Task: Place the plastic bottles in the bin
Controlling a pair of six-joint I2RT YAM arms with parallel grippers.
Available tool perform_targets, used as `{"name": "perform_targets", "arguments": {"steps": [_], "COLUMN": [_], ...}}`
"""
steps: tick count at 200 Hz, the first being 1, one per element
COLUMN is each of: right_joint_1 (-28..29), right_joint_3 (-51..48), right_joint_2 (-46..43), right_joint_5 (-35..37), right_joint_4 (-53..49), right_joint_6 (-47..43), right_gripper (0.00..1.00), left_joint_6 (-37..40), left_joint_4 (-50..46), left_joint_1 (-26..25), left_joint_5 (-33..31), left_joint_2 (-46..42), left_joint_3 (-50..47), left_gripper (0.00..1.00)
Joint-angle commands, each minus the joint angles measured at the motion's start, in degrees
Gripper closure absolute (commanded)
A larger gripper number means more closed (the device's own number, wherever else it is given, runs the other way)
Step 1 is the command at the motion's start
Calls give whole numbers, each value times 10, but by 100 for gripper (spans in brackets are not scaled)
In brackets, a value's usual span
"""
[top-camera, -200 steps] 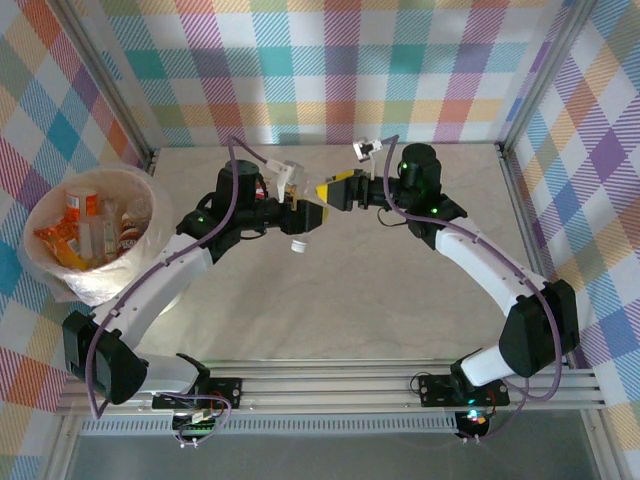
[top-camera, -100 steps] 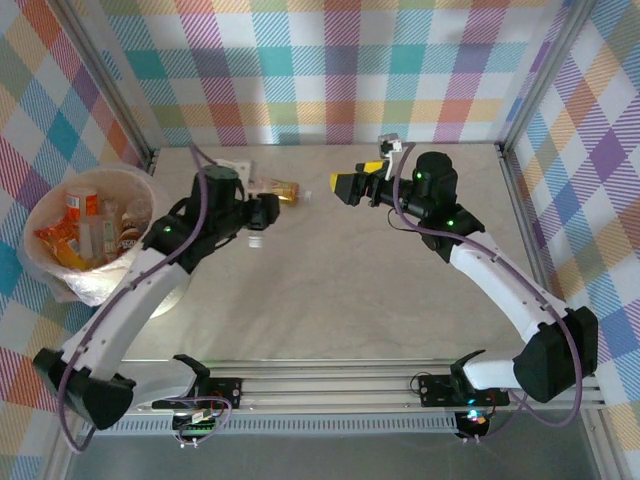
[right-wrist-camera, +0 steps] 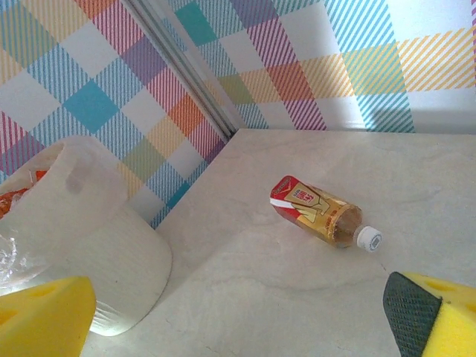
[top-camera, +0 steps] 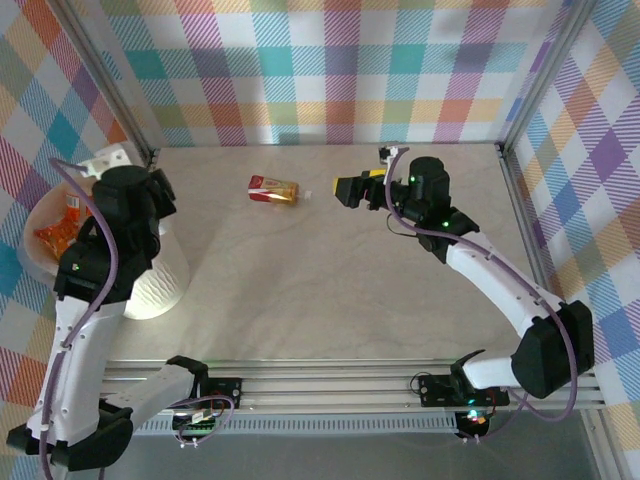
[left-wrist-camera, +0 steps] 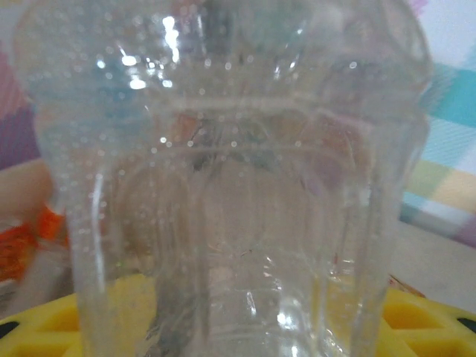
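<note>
Left fingers (left-wrist-camera: 424, 323) clamped on a clear bottle (left-wrist-camera: 230, 186), arm up over the bin (top-camera: 160, 285) at the counter's (top-camera: 330, 300) left edge. Can't confirm the bottle sits inside the rim line. If released off-centre, it could clip the rim or snag the liner (right-wrist-camera: 11, 256) and land outside. Right fingers (right-wrist-camera: 37, 316) wide apart, nothing held, facing a red-label bottle (top-camera: 273, 189) lying on its side, well apart from the bin. It's round, so a one-sided touch could roll it. Label print too small to read, no brand legible.
</note>
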Motion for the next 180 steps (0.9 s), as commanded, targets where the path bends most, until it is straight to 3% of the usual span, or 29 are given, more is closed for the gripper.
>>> {"name": "perform_targets", "arguments": {"steps": [1,53,99,130,158,180], "right_joint_1": [4,3,4,3,4,3], "right_joint_3": [8,30,24,32,41,49], "right_joint_2": [12,6,-4,-2,1,4], "right_joint_5": [2,9,23,21,20,17], "right_joint_4": [19,-15,-23,-45,-56,-59], "right_joint_6": [-5,-52,-57,-58,-49,-38], "right_gripper": [0,0,0,0,0,0], "left_joint_6": [18,54,91,124,130,122], "left_joint_4": [-39,-67,-52,-42,-63,-63], "left_joint_1": [63,248,326,332,332,332], "left_joint_5": [-20,78,100,174,175,216], "left_joint_2": [27,85,125,136,154,150], "left_joint_3": [29,55,32,18,39,40], "left_gripper": [42,41,39,29,8,4]}}
